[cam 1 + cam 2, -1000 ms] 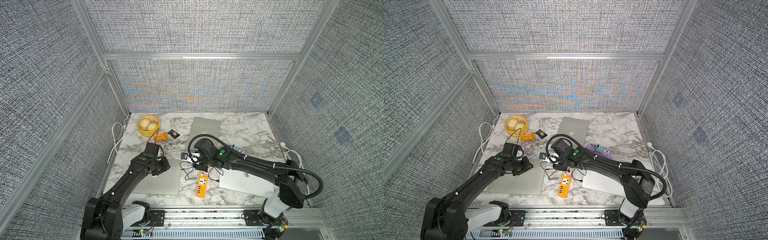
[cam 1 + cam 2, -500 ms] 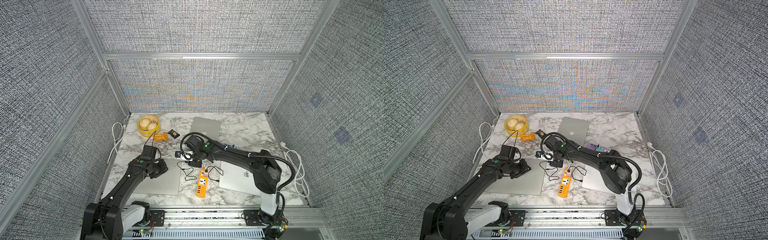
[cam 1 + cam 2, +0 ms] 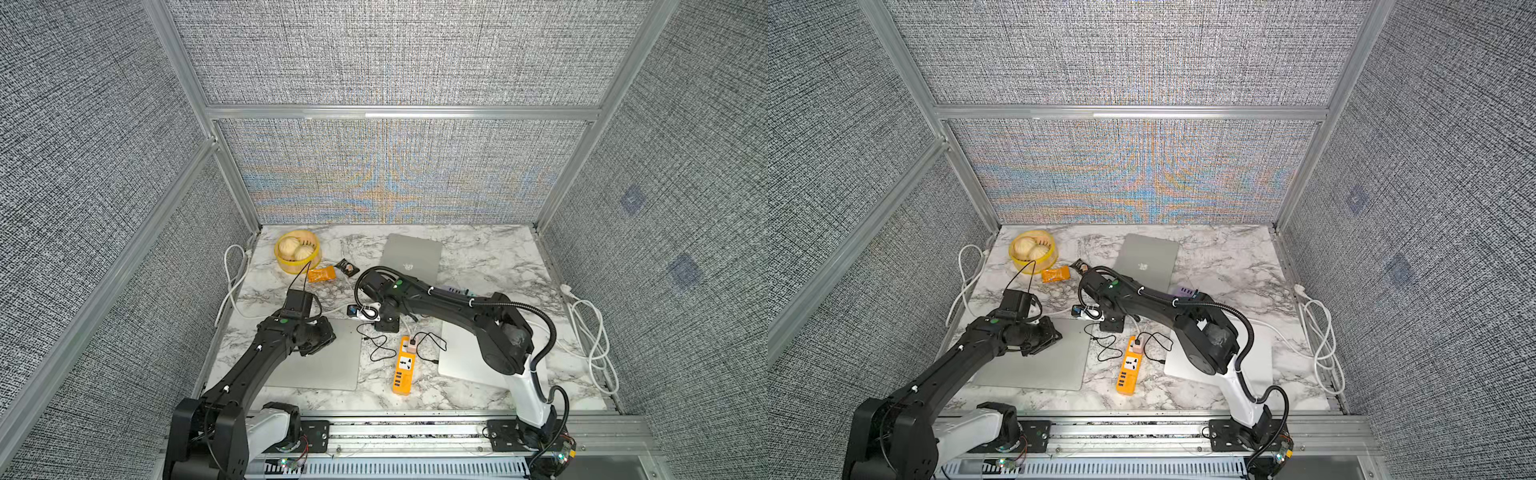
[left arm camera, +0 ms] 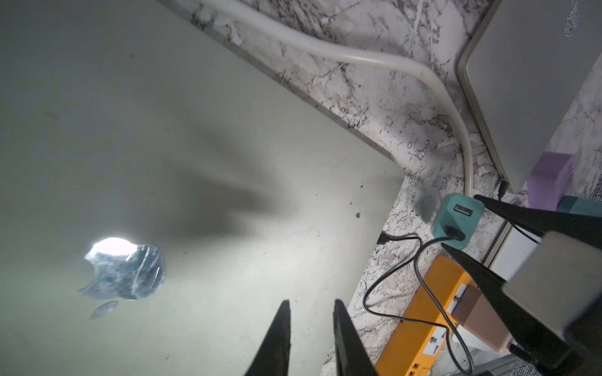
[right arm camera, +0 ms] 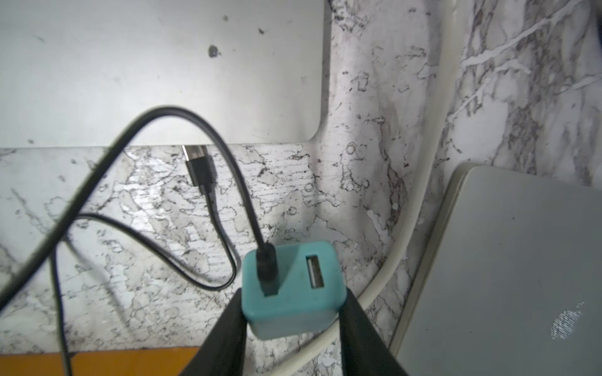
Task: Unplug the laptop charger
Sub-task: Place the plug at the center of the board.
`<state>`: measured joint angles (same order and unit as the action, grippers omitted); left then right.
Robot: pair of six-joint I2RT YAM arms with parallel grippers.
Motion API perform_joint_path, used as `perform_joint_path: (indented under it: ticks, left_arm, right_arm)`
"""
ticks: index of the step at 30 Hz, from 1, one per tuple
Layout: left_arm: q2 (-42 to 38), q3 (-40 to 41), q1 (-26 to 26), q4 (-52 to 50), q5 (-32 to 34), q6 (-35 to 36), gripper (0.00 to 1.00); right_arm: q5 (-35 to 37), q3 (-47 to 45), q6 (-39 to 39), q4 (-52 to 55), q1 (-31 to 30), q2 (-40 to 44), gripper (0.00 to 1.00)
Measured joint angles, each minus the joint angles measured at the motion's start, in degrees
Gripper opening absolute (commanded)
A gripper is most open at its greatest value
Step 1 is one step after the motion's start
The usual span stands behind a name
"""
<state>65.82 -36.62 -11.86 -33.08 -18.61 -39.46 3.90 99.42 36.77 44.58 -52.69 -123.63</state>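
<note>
The marble table (image 3: 490, 257) carries three closed laptops (image 3: 316, 365), an orange power strip (image 3: 404, 370), a yellow basket (image 3: 291, 266) and a white cable (image 4: 358, 58).

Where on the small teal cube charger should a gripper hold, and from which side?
Grip the teal cube charger across two flat side walls, coming from the side away from the black cable on its port face. The right gripper holds it so.

Two black arms on a silver rail (image 3: 415, 430)
Left arm (image 3: 249, 365) and right arm (image 3: 457, 307) are matte black with white base links (image 3: 530, 386), a green dot (image 3: 284, 320) near each wrist and white cable ties (image 3: 471, 303) along the links. A ribbed black hose (image 3: 548, 332) loops off the right arm; the left gripper (image 4: 311, 304) has thin, pointed black fingers (image 4: 277, 341).
</note>
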Motion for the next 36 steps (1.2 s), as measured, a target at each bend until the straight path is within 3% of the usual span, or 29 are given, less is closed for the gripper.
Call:
perform_joint_path:
  ticks: [6, 20, 29, 36]
  left_arm:
    - [0.00, 0.02, 0.09, 0.04, -0.02, 0.00, 0.24]
    - [-1.99, -0.09, 0.17, -0.94, 0.00, 0.00, 0.25]
    - [-3.93, -3.78, 0.13, -3.15, -1.33, 1.22, 0.25]
    - [-11.28, -5.86, -2.64, -3.34, -1.16, 5.46, 0.25]
  right_arm:
    - [0.57, 2.95, 0.90, 1.79, -0.28, -2.64, 0.33]
    - [1.70, 5.51, 1.57, 4.90, -1.64, -3.21, 0.61]
    - [2.51, 0.81, -4.28, 0.11, -1.84, 9.11, 0.63]
    - [3.52, -13.00, -18.49, -9.49, 1.20, 26.62, 0.65]
